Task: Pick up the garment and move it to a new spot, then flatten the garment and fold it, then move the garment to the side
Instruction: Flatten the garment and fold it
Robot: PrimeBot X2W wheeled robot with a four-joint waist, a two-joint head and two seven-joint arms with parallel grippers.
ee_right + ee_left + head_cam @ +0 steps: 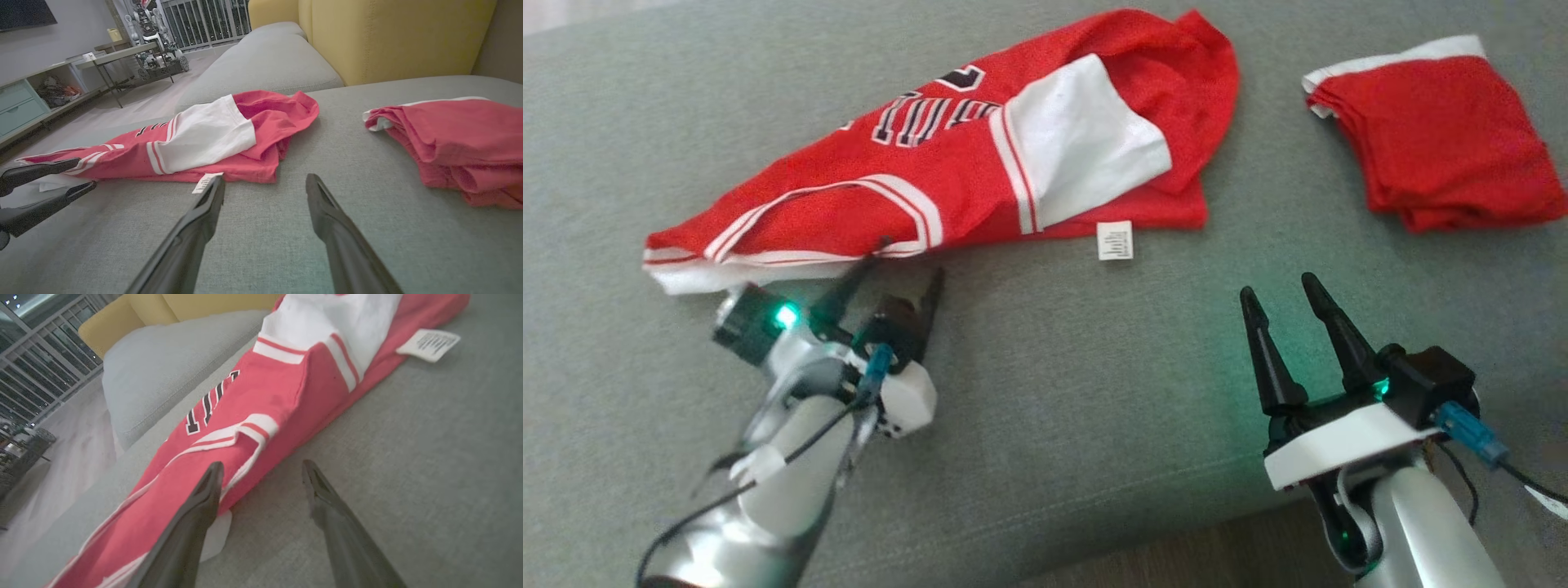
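The garment point(980, 163) is a red jersey with white trim, dark lettering and a white panel, lying crumpled in a long strip across the grey cushion; it also shows in the left wrist view point(253, 400) and the right wrist view point(196, 139). My left gripper point(910, 260) stands open at the garment's near left end. One finger lies over the striped edge and the other is on bare cushion point(262, 465). My right gripper point(1276, 287) is open over bare cushion, apart from the garment, nothing between its fingers point(266, 179).
A second red garment point(1445, 139), folded, lies at the far right of the cushion point(1094, 392). A white label point(1115, 240) sticks out from the jersey's near edge. The cushion's front edge point(1217, 523) runs past my arms. A yellow backrest point(388, 36) rises behind.
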